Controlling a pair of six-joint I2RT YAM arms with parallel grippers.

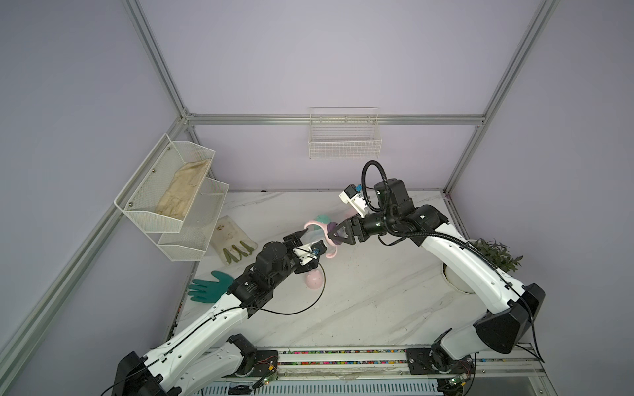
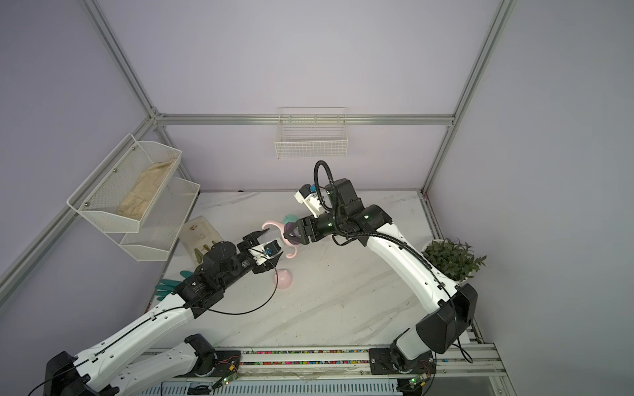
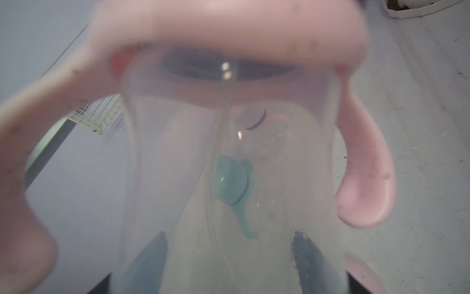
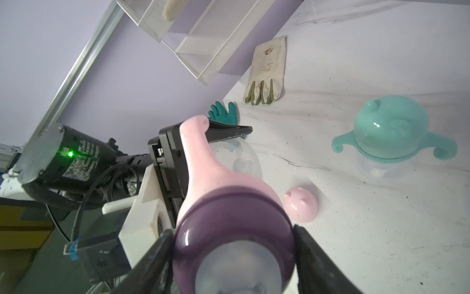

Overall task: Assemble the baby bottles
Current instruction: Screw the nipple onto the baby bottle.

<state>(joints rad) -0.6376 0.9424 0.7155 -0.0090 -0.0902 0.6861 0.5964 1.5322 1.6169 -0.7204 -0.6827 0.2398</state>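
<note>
Pink-ring bottle (image 4: pixel 201 163) sits right up against both wrist cams, held in the air over mid desk (image 1: pixel 377 301). L hand (image 1: pixel 307 241) is clamped on the clear body, jaws fairly wide. R hand (image 4: pixel 232 241) is clamped on the purple collar (image 4: pixel 229 216), a finger on each side.
Count:
- 3 bottles. The 2nd, a mint bottle (image 4: pixel 391 132), stands on the desk w/ cap on.
- 1 loose pink cap (image 1: pixel 315 279) on the desk, dome up.
- 3 gloves: green glove (image 1: pixel 209 286) and white glove (image 1: pixel 233 240) on the desk, plus the beige one below.
- 1 plant (image 1: pixel 494 255).

Containers:
- 2-tier mesh shelf (image 1: pixel 140 197): top tier holds a beige glove (image 1: pixel 182 195).
- Wire basket (image 1: pixel 344 147) on the back wall.
- Held bottle has 1 straw (image 3: pixel 223 157) inside.

Held bottle's long axis is approx level, running hand to hand: nipple end toward R hand, base toward L hand.
</note>
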